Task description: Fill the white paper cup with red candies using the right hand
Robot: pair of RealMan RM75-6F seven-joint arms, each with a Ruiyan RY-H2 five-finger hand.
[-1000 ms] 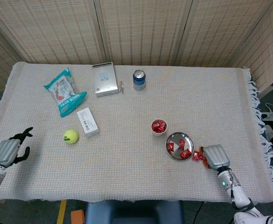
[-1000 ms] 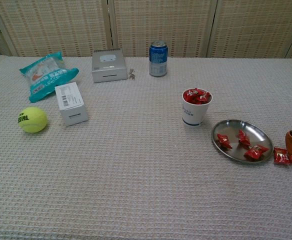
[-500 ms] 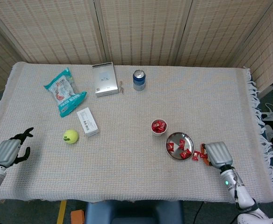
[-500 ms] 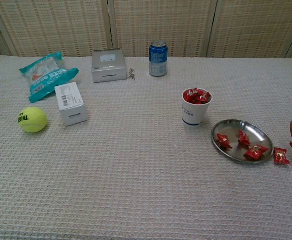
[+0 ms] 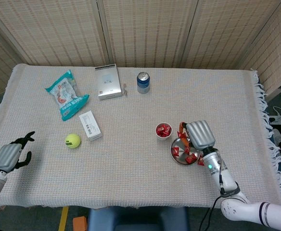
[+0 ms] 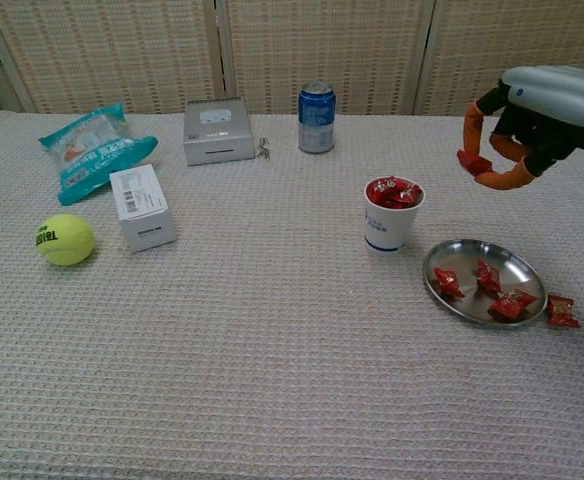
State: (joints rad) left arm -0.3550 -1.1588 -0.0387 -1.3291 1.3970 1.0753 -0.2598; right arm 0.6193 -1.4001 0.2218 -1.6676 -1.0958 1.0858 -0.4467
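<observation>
The white paper cup (image 5: 163, 130) (image 6: 393, 213) stands right of the table's middle, with red candies heaped to its rim. To its right lies a steel dish (image 5: 172, 151) (image 6: 460, 256) holding three red candies. Another red candy (image 6: 561, 311) (image 5: 201, 161) lies on the cloth by the dish's right rim. My right hand (image 5: 198, 134) (image 6: 535, 108) hangs raised above the dish, up and to the right of the cup. It pinches a red candy (image 6: 471, 160) (image 5: 180, 135) between its orange fingertips. My left hand (image 5: 8, 156) rests at the table's near left edge, holding nothing.
A tennis ball (image 5: 72, 140) (image 6: 65, 240) and a small white box (image 5: 90, 125) (image 6: 142, 207) lie on the left. Behind them are a teal snack bag (image 5: 66, 94) (image 6: 97, 148), a grey box (image 5: 108, 82) (image 6: 217, 130) and a blue can (image 5: 143, 83) (image 6: 316, 103).
My right hand has lifted from the cloth right of the dish, taking one candy with it, and has moved up and left over the dish toward the cup. The left hand has not moved.
</observation>
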